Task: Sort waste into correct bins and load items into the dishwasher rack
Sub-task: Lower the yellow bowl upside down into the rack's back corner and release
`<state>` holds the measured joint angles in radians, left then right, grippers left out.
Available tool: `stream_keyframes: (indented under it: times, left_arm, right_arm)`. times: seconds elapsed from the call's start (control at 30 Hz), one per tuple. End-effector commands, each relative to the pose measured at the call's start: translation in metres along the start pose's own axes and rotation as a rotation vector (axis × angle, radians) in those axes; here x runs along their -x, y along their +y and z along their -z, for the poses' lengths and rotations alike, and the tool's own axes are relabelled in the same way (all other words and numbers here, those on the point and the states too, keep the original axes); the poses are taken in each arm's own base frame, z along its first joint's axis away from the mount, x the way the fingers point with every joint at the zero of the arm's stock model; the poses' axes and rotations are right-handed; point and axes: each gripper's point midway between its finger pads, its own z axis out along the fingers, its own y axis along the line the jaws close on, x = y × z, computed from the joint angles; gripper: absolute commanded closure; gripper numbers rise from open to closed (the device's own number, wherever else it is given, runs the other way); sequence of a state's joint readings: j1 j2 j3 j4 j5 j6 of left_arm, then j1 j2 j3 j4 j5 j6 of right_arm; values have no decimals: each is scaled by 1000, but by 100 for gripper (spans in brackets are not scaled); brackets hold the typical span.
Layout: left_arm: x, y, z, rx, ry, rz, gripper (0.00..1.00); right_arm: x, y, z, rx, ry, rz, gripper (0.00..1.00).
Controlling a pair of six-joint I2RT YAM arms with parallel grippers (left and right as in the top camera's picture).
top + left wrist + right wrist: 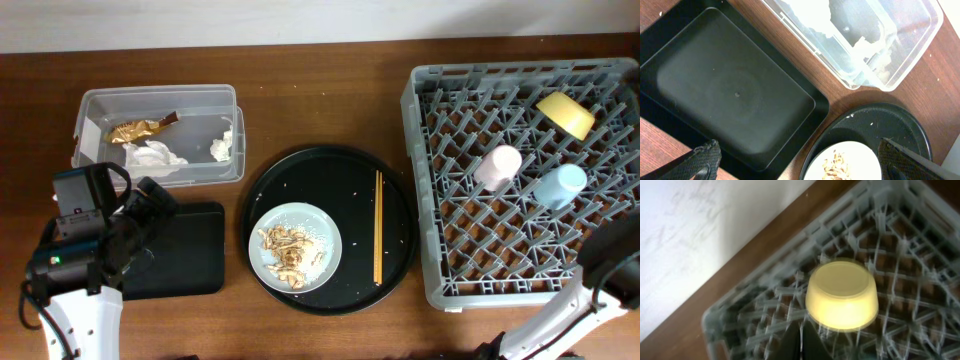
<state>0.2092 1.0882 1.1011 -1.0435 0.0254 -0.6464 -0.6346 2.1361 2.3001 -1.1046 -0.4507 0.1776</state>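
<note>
The clear tub [160, 92] holds the gold wrapper [140, 128] and white tissues [155, 155]. The black rectangular tray [195, 250] lies below it. The grey plate [318, 222] with food scraps [285, 255] and the chopsticks [378, 225] lie on the round black tray [340, 170]. The rack [415, 180] holds the yellow bowl [565, 113], pink cup [497, 165] and blue cup [560, 185]. My left gripper [800, 165] is open and empty above the black rectangular tray [735, 90]. My right gripper [801, 342] is shut and empty, near the upturned bowl [842, 295].
A white wall runs behind the table's far edge. My left arm [90, 240] covers the rectangular tray's left end. My right arm [610, 265] reaches over the rack's near right corner. Crumbs speckle the round tray.
</note>
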Motion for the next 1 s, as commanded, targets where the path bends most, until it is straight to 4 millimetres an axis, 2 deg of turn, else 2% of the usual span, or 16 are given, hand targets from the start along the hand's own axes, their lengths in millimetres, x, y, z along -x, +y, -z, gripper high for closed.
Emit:
stream_keyframes:
  times: [0.0, 0.1, 0.17, 0.23, 0.33, 0.5, 0.67, 0.77, 0.87, 0.93, 0.97]
  left_arm:
    - [2, 1, 3, 0, -13, -11, 1]
    - [2, 1, 3, 0, -13, -11, 1]
    - [2, 1, 3, 0, -13, -11, 1]
    - [2, 1, 3, 0, -13, -11, 1]
    - [2, 1, 3, 0, -13, -11, 1]
    - [2, 1, 3, 0, -13, -11, 1]
    - [2, 1, 3, 0, -13, -11, 1]
    - [2, 1, 3, 0, -13, -11, 1]
    - [2, 1, 3, 0, -13, -11, 1]
    - [2, 1, 3, 0, -13, -11, 1]
    - [2, 1, 3, 0, -13, -11, 1]
  right_arm:
    - [-7, -6, -53, -153, 15, 46, 95]
    - [-5, -24, -75, -387, -27, 103, 96]
    - [-7, -27, -88, -459, -34, 129, 95]
    - [-8, -33, -97, -483, -34, 132, 92]
    - [-9, -45, -101, -530, -33, 130, 96]
    - [-24, -59, -118, -547, 23, 123, 96]
    - [-52, -43, -125, -423, 144, 99, 96]
    - [-69, -39, -123, -394, 216, 82, 96]
    - [-73, -26, -106, -358, 243, 73, 96]
    - [-75, -4, -93, -265, 254, 60, 96]
    - [-75, 10, -80, -217, 256, 55, 96]
